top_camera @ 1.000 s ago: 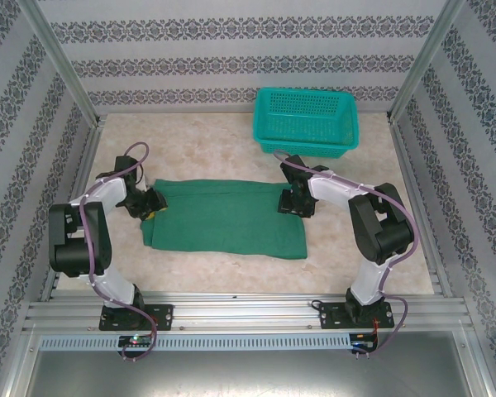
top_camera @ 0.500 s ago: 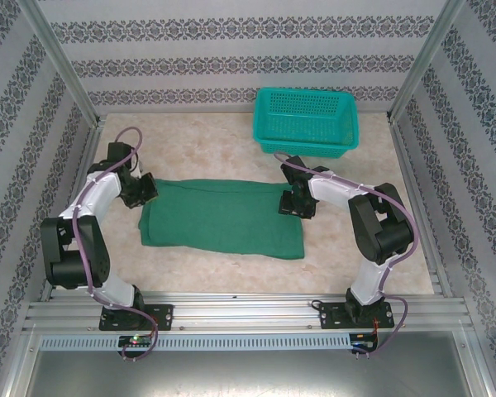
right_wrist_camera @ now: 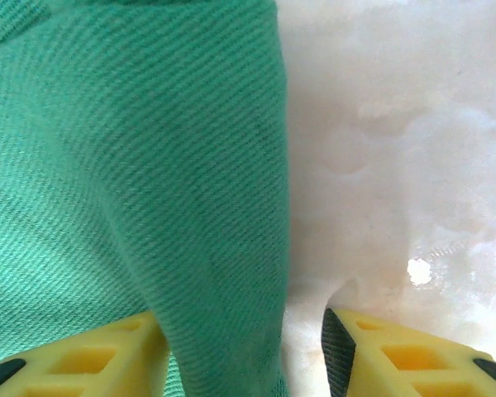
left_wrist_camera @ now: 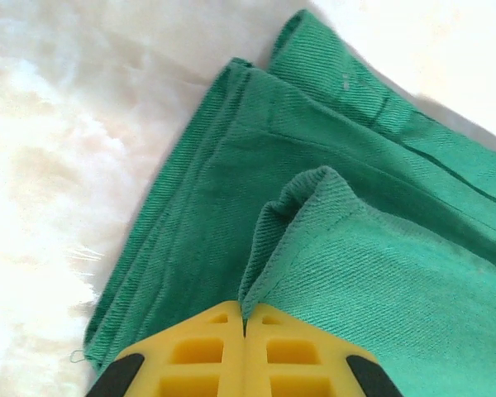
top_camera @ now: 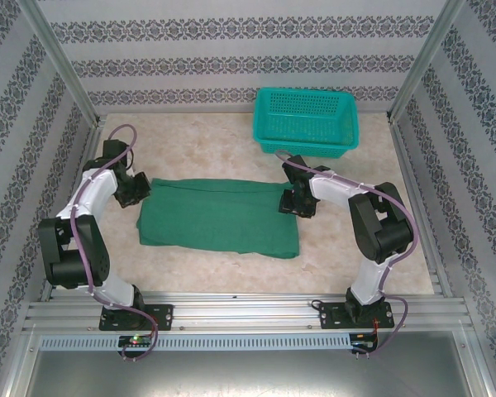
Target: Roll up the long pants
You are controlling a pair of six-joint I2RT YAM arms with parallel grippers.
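The pants [top_camera: 219,217] lie lengthwise between my left jaws, shut on one end, and right jaws, open astride the other.

A teal plastic mesh basket [top_camera: 306,145], rectangular with a flared rim, sits at the far right of the pale, marbled beige surface [top_camera: 207,149], close to the back wall. Wallpaper panels with grey ornamental bands [top_camera: 231,62] enclose three sides. Ribbed aluminium rails [top_camera: 248,312] run along the near edge, and slanted metal posts [top_camera: 62,62] rise at the far corners.
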